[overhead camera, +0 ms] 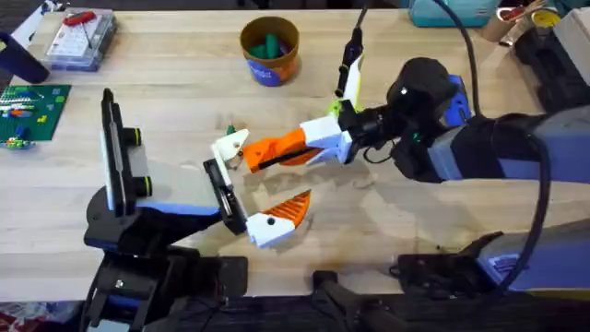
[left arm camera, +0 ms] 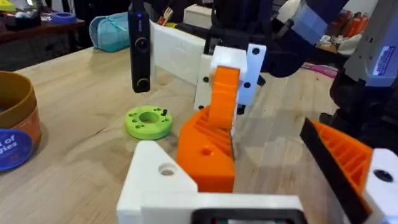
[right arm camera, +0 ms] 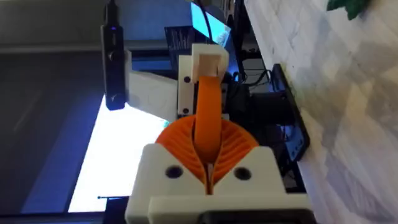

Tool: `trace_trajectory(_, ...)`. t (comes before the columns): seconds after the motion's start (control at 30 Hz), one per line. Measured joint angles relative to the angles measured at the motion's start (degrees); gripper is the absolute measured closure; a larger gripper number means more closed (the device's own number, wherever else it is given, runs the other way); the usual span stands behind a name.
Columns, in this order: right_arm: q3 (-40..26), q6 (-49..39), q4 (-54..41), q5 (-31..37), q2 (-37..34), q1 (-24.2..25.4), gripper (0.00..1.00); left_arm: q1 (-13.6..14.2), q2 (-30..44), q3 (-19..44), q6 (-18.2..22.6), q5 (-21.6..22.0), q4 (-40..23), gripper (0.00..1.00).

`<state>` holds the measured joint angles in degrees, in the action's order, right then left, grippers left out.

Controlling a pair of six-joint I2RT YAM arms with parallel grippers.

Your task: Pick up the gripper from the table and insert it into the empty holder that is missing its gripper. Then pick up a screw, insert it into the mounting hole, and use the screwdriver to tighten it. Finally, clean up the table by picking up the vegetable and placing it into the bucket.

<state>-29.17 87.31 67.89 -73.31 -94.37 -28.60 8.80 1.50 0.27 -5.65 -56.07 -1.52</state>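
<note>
My right gripper (overhead camera: pixel 309 148) (left arm camera: pixel 224 102) (right arm camera: pixel 208 163) is shut on the loose gripper (overhead camera: pixel 267 152) (left arm camera: pixel 208 155) (right arm camera: pixel 208 112), an orange ribbed finger. That finger sits at the far end of the holder (overhead camera: pixel 224 195), the black bracket on my left arm; I cannot tell whether it is seated. My left gripper (overhead camera: pixel 251 184) stands open, with one orange-and-white finger mounted at the bracket's near end. The black wrist camera of my right arm shows by a lime-green disc (overhead camera: pixel 336 109) (left arm camera: pixel 149 121). A small green vegetable (overhead camera: pixel 229 127) (right arm camera: pixel 348 6) lies near the bracket's far end. The bucket (overhead camera: pixel 272 69) (left arm camera: pixel 15 118) holds green pieces.
A clear parts box (overhead camera: pixel 78 37) and a green circuit board (overhead camera: pixel 28 111) sit at the far left. A black upright frame with a grey plate (overhead camera: pixel 115 161) rises over the left arm's base. Clutter lines the far right corner (overhead camera: pixel 525 23). Bare wood lies in front of the right arm.
</note>
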Motion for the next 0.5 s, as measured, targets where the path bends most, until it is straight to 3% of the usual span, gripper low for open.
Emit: trace_trajectory(0.5,0.0,1.89,2.28,0.21,0.0,0.0,0.986,0.0,0.0,0.0,0.02,-0.04,0.25,0.01)
